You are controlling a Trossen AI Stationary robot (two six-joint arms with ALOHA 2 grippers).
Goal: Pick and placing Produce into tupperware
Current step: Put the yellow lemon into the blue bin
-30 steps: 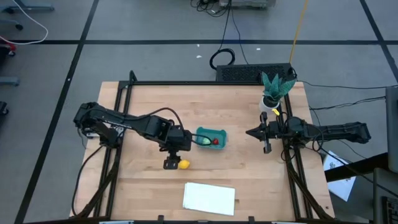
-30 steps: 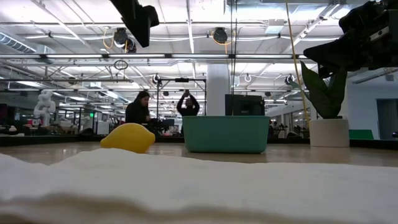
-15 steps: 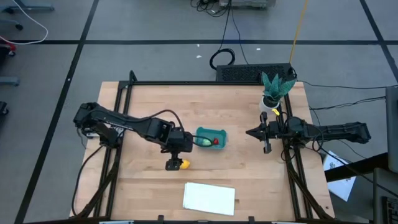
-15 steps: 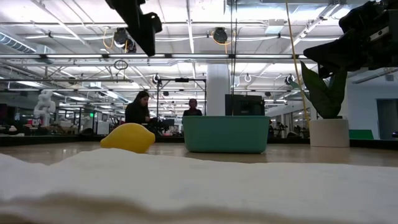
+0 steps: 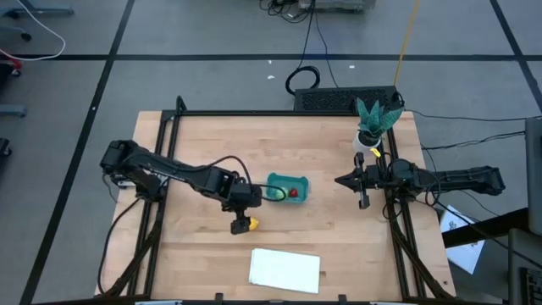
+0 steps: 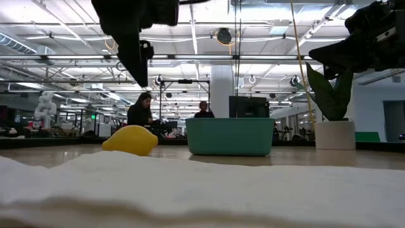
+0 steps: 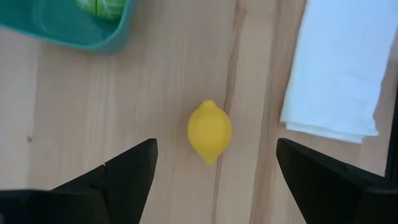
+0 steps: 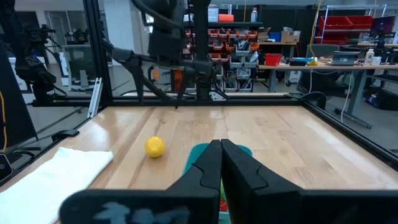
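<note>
The left hand (image 5: 241, 224) is seen from above to be hovering directly over the yellow lemon (image 5: 251, 224), which lies on the wooden worktop (image 5: 339, 246) just in front of the teal tupperware (image 5: 288, 187) and apart from it. Only the left wrist view shows how that hand is set: its two dark fingers (image 7: 127, 171) are spread wide, one on either side of the lemon (image 7: 209, 131), with clear gaps and no contact. In the same view a corner of the tupperware (image 7: 68, 28) is caught with the light-green ball (image 7: 99, 7) inside it, and an edge of the white sheet (image 7: 339, 68) is seen beside the lemon. The red strawberry (image 5: 294, 192) is shown in the tub by the high view and, in part, by the right wrist view. In the low view the lemon (image 6: 130, 140) rests on the worktop with the left hand (image 6: 134, 54) above it, not touching. The right hand (image 5: 362, 200) waits at the worktop's right edge near the potted plant (image 5: 373, 123); the right wrist view shows its fingers (image 8: 205, 165) pressed together on nothing.
</note>
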